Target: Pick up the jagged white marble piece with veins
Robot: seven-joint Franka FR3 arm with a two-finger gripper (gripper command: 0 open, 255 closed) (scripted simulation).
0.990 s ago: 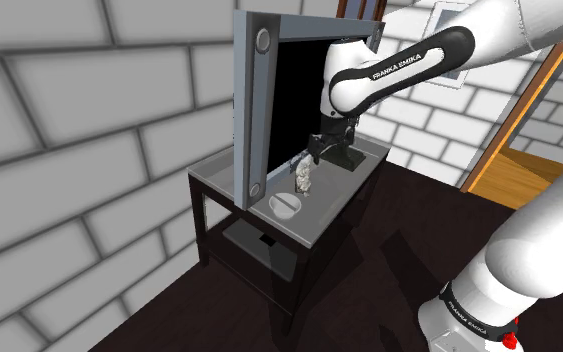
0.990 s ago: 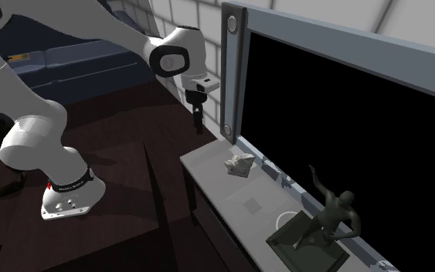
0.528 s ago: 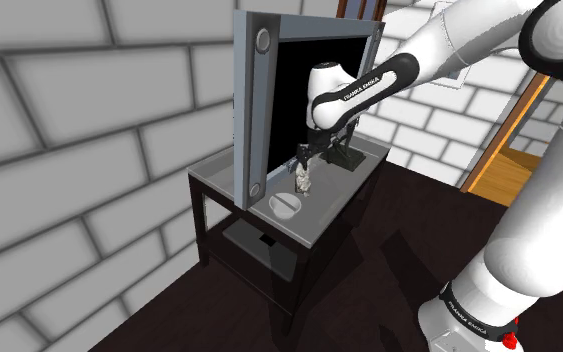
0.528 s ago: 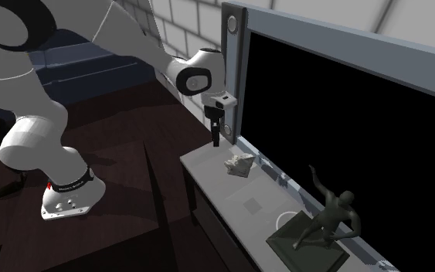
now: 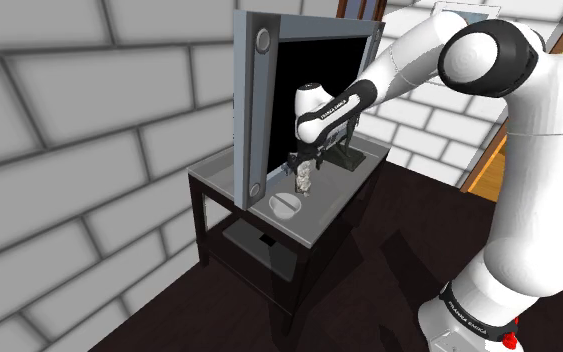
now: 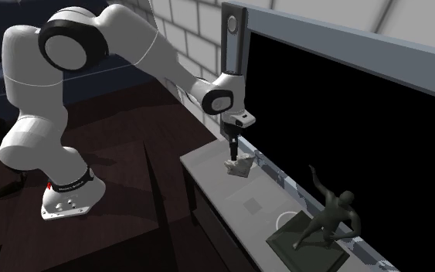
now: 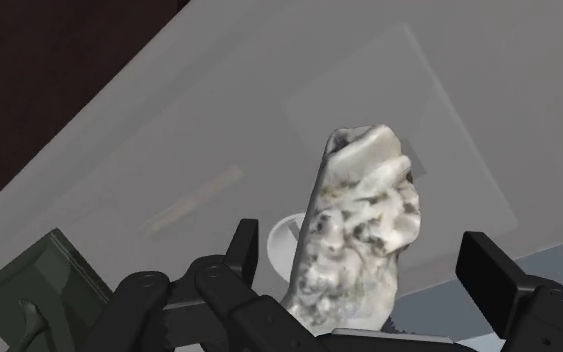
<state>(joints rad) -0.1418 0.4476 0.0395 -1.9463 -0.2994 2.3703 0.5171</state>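
Now, with the black gripper open and the jagged, dark-veined white marble chunk between its jaws, close evenly without tipping it.

jagged white marble piece, dark grey veins, standing upright on grey tabletop.

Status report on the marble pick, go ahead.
Gripper open, fingers either side of the marble piece, not yet clasping. Piece resting on the grey table by the TV. Dark figurine stands apart, nothing blocking.
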